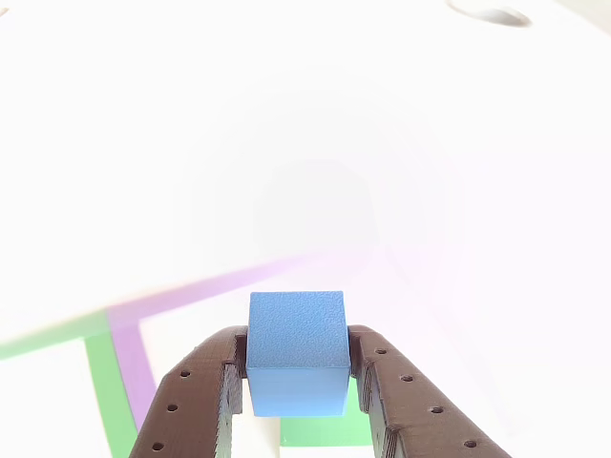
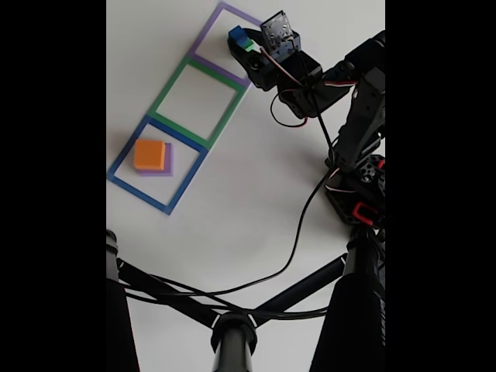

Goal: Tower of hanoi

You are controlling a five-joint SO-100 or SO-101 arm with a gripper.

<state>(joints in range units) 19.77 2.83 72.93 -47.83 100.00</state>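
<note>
My gripper (image 1: 297, 361) is shut on the small blue cube (image 1: 297, 329), its dark brown fingers (image 1: 196, 401) pressing both sides. A patch of green, apparently the green cube (image 1: 325, 431), shows just beneath the blue one. In the fixed view the gripper (image 2: 239, 42) holds the blue cube (image 2: 235, 33) over the middle of the purple outline (image 2: 208, 35), with the green cube (image 2: 249, 46) right beside it. I cannot tell whether blue rests on green. The orange cube (image 2: 149, 154) sits on the pale-purple slab (image 2: 170, 164) inside the blue outline (image 2: 124, 182).
A green outline (image 2: 167, 85) lies between the purple and blue ones. The arm's base (image 2: 360, 194) stands at the right. A black cable (image 2: 294, 248) runs across the white table to a black stand (image 2: 232, 337) at the bottom.
</note>
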